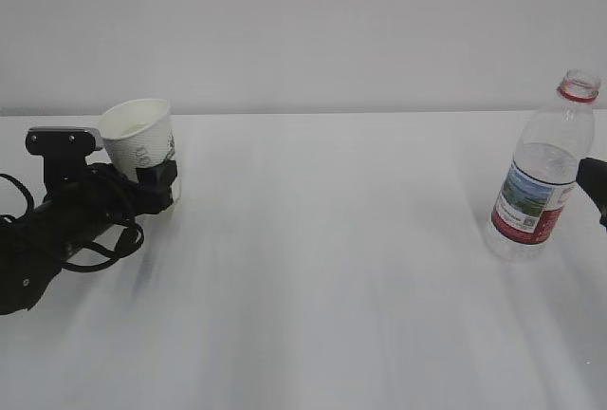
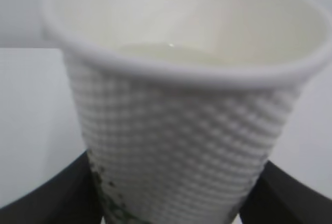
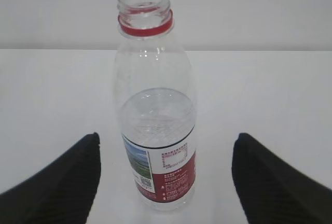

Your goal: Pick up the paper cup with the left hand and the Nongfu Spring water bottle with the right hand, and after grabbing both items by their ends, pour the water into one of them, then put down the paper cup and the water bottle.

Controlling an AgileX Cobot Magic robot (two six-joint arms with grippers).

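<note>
On the table [image 1: 313, 268], the paper cup [image 1: 140, 144] stands far left between the jaws of the left hand [image 1: 156, 182], water [image 2: 171, 53] in it. The Nongfu Spring water bottle [image 1: 541, 177] stands upright far right, well apart, the right hand [image 1: 596, 187] just beside it.

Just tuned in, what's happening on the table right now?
The left hand has its jaws around the paper cup, which has water pooled in it. The Nongfu Spring water bottle stands upright, capless and partly full, on the table. The right hand sits with jaws open, flanking the bottle without touching it.
</note>
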